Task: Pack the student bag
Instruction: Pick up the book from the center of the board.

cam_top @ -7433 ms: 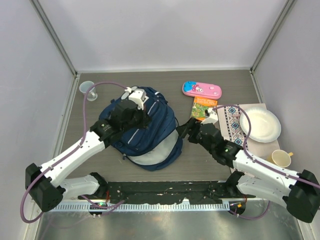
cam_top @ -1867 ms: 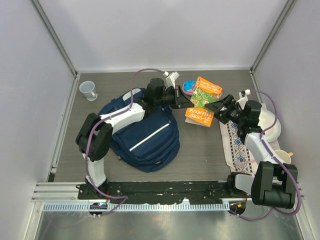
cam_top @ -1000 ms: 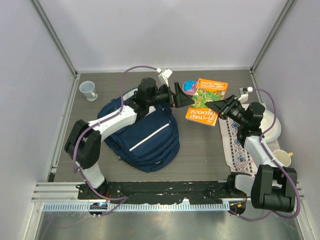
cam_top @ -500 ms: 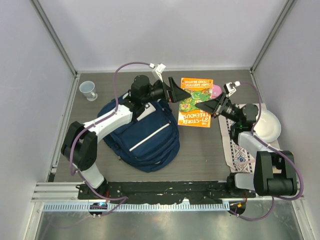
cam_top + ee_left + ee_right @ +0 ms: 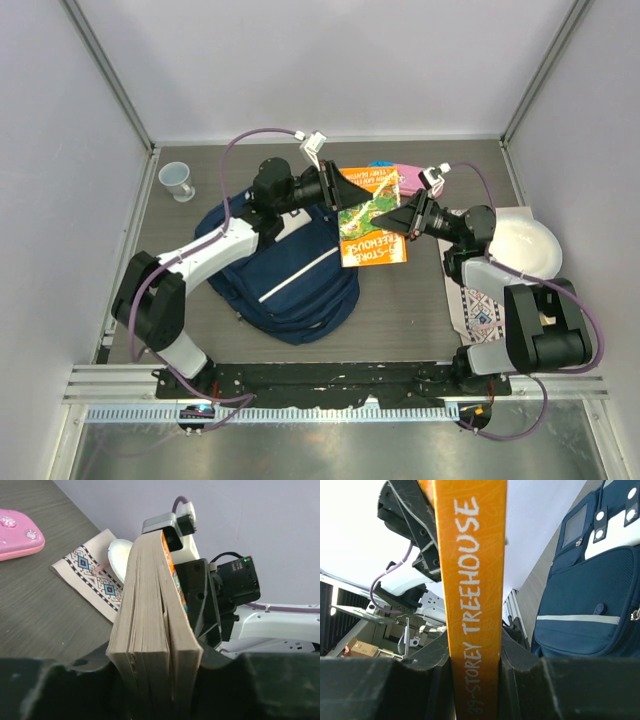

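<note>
Orange-spined paperback (image 5: 370, 218), "Storey Treehouse", hangs above the table (image 5: 400, 300) between the two arms. The left gripper (image 5: 333, 186) is clenched on it at the page edge. The right gripper (image 5: 408, 215) grasps it at the spine. The navy student bag (image 5: 290, 275) lies flat on the table, with its right edge just beside the paperback.

- Orange book (image 5: 472, 580), spine upright, is pinched between the right hand's (image 5: 475, 666) jaws.
- Left hand (image 5: 420, 510) clasps the book's far edge.
- Navy bag (image 5: 590, 595) lies left of the book.
</note>
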### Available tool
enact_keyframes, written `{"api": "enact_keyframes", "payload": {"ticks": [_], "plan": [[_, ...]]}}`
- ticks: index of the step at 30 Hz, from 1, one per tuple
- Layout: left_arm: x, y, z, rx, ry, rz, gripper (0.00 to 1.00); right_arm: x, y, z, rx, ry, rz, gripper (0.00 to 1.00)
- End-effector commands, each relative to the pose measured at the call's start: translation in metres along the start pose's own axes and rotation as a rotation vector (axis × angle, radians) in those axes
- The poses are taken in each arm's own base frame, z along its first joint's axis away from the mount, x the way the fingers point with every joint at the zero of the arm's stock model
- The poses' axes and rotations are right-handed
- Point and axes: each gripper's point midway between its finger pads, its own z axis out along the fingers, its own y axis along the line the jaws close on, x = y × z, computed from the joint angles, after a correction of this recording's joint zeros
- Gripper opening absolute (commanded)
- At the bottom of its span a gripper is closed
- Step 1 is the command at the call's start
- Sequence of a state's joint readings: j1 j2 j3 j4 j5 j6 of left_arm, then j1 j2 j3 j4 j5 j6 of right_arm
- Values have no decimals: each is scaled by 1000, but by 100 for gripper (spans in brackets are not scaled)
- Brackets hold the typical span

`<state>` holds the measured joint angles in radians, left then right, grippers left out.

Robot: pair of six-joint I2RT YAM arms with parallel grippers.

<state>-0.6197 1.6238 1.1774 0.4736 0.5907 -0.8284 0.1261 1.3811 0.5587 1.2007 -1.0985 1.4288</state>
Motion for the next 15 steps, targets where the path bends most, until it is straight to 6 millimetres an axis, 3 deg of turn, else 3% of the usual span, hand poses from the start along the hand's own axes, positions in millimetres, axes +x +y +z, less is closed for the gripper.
{"api": "enact_keyframes", "payload": {"ticks": [1, 2, 3, 4, 5, 7, 9, 10, 12, 13, 15], "plan": [[-18, -21, -11, 30, -56, 91, 26, -14, 18, 7, -59, -25, -108, 4], [-14, -18, -12, 15, -48, 87, 12, -15, 16, 7, -56, -26, -103, 5], [-15, -19, -14, 12, -51, 92, 5, -15, 13, 7, -51, -25, -95, 18], [-16, -18, -15, 2, -54, 95, 0, -16, 10, 8, -39, -29, -95, 23], [-16, -15, -17, -17, -60, 105, 0, -17, 7, 8, -30, -32, -94, 27], [-19, -14, -23, -49, -74, 115, 0, -20, 0, 8, 18, -47, -68, 46], [-20, 0, -29, -138, -96, 123, 0, -23, -13, 7, 87, -62, -138, 64], [-28, -5, -36, -156, -124, 142, 0, -25, -26, 4, 197, -89, -69, 70], [-34, 13, -49, -282, -174, 143, 0, -31, -49, -7, 372, -102, -220, 81], [-40, 18, -56, -330, -200, 143, 0, -37, -70, -22, 552, -146, -193, 83], [-53, 26, -78, -435, -275, 145, 0, -44, -66, -34, 632, -182, -274, 86]]}}
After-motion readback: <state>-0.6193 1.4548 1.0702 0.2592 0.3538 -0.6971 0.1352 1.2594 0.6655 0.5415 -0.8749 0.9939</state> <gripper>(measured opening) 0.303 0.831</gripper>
